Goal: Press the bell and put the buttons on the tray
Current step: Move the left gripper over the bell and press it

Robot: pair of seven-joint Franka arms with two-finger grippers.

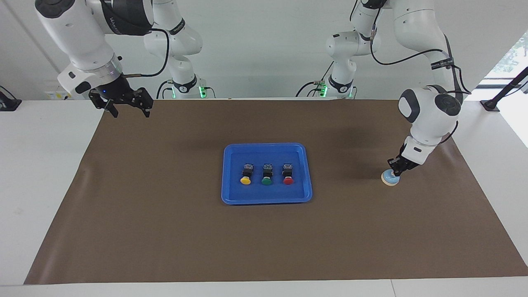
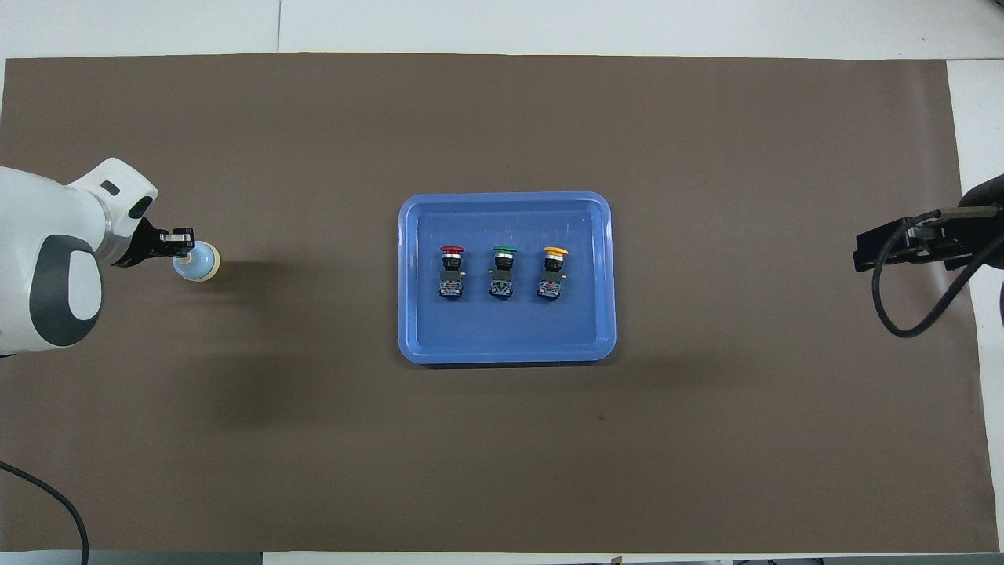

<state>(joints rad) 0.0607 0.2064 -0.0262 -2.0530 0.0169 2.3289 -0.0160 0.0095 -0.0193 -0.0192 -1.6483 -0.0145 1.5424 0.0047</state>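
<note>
From the facing view, the left pincer (image 1: 396, 170), fingertips together, sits on top of the bell (image 1: 389, 178) at the left arm's end of the tabletop (image 1: 165, 231). Press straight down, centred, to avoid tipping it. The right pincer (image 1: 128, 108) waits open, high.

From overhead, the three buttons (image 2: 502, 271) lie in a row inside the tray (image 2: 408, 345), mid-tabletop, well apart from the bell.
</note>
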